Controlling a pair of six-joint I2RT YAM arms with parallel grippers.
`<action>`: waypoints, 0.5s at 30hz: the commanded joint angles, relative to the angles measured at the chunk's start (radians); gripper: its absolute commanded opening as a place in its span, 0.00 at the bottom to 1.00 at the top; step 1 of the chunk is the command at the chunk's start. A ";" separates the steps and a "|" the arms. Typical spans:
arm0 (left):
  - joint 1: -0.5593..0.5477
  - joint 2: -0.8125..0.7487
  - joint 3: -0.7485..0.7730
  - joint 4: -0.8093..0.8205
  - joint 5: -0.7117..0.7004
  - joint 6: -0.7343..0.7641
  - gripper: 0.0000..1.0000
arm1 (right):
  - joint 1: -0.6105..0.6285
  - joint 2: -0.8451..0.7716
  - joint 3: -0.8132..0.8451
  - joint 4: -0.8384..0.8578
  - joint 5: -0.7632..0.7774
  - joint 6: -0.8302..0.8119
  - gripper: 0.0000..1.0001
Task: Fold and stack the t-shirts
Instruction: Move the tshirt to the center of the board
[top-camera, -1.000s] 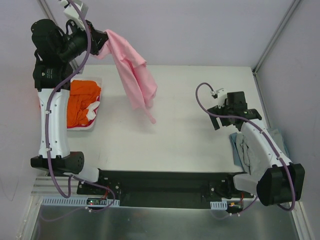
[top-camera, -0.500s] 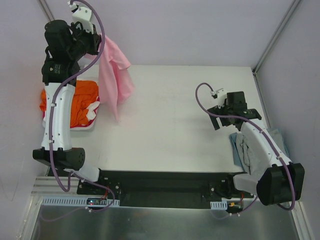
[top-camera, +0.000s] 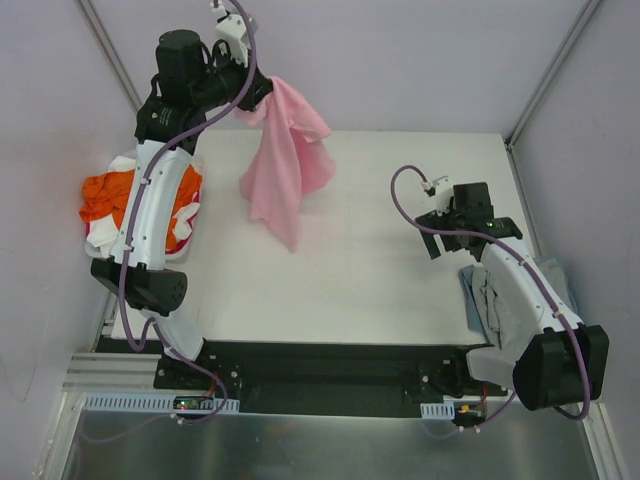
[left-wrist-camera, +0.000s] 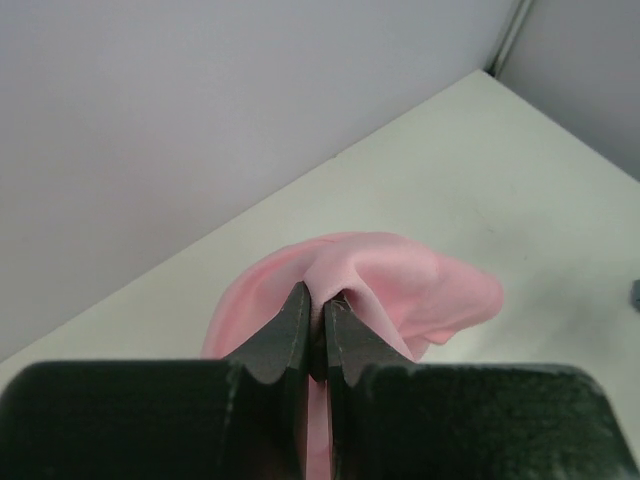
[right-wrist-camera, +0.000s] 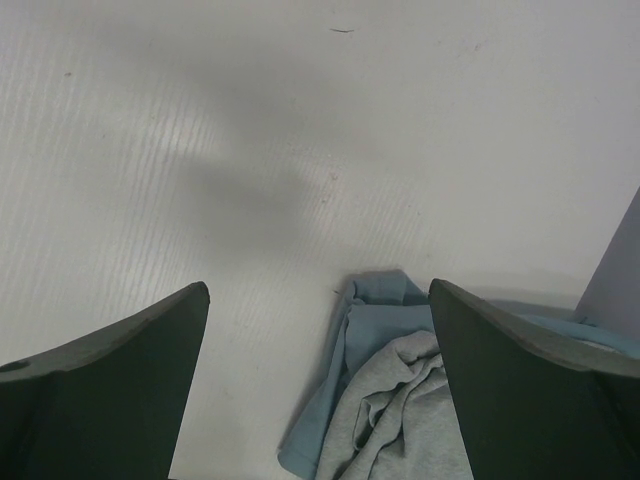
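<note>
A light pink t-shirt (top-camera: 285, 170) hangs bunched above the back left of the white table (top-camera: 350, 270), its lower tip free in the air. My left gripper (top-camera: 255, 95) is raised high and shut on its top fold; the left wrist view shows the pink cloth (left-wrist-camera: 400, 290) pinched between the black jaws of that gripper (left-wrist-camera: 318, 300). An orange t-shirt (top-camera: 110, 195) lies crumpled with white cloth (top-camera: 100, 235) at the left edge. My right gripper (top-camera: 470, 240) stands open and empty over the table's right side, just beyond a grey-blue t-shirt (right-wrist-camera: 375, 330) lying under a grey garment (right-wrist-camera: 410, 420).
A white tray (top-camera: 185, 235) holds the orange and white pile at the left edge. The blue and grey pile (top-camera: 490, 300) lies partly under my right arm near the right edge. Grey walls and metal frame posts (top-camera: 550, 70) close in the back and sides.
My left arm has swung at the back left, carrying the pink t-shirt left and then back to the right; the cloth sways below it. The right arm has not moved.
</note>
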 joint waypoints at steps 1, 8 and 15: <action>0.005 0.007 0.122 0.052 0.180 -0.154 0.00 | 0.005 -0.036 0.023 0.049 0.092 0.018 0.96; -0.003 -0.027 0.087 0.052 0.320 -0.170 0.00 | -0.006 -0.016 0.028 0.053 0.138 0.028 0.97; -0.001 -0.130 -0.089 0.050 -0.005 0.081 0.00 | -0.007 -0.014 0.029 0.044 0.137 0.025 0.97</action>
